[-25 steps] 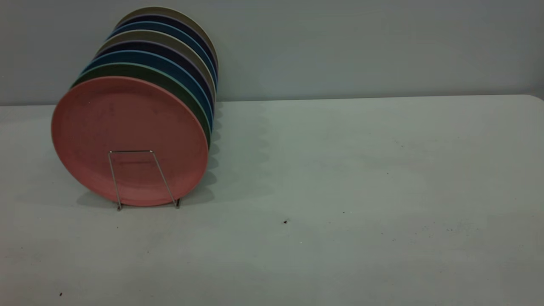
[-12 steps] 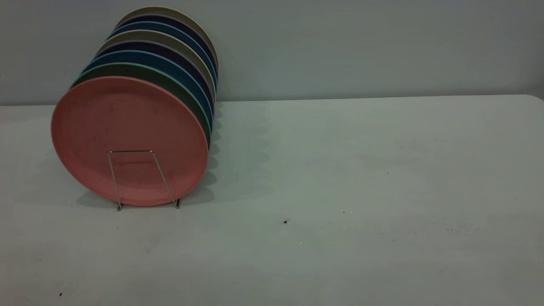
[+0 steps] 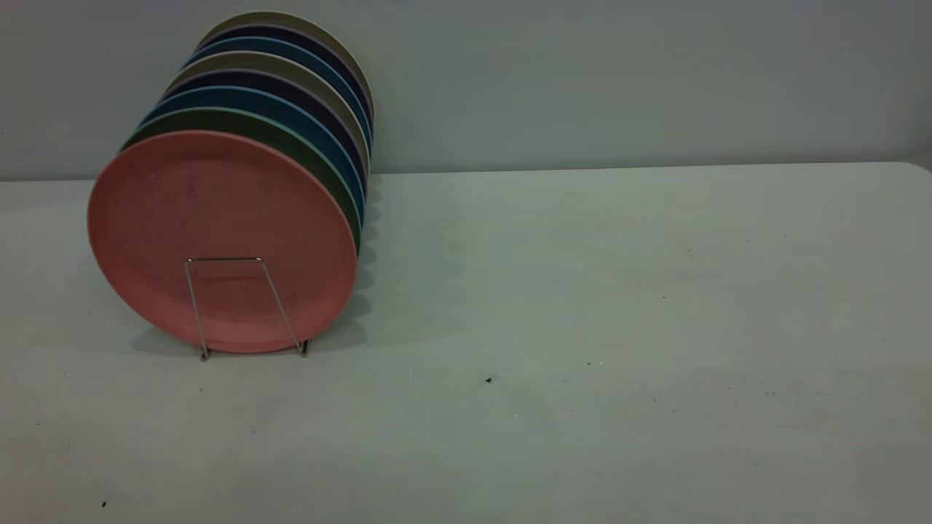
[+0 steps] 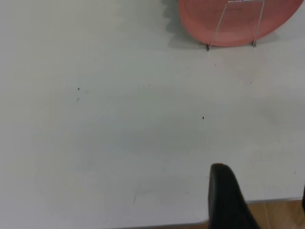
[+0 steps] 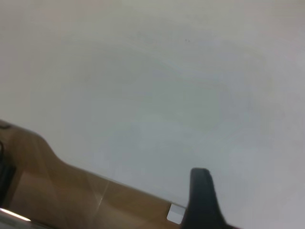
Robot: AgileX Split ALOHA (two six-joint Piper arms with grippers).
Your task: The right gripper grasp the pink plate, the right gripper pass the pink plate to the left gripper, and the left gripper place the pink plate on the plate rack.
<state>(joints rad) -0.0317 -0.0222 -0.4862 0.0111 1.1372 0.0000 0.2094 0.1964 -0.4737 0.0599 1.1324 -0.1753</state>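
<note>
Nothing is shifting on my exterior feed since a second ago. Nearest, my left gripper [image 4: 257, 200] is hanging over the table [image 3: 582, 306] edge, one black finger [image 4: 226, 198] showing — its jaws are part open; likewise the right gripper [image 5: 209, 202], its jaws open. Farther, at left, the pink plate [image 3: 218, 225] is standing frontmost in the plate rack [image 3: 244, 306] — other plates [image 3: 306, 87] behind.
</note>
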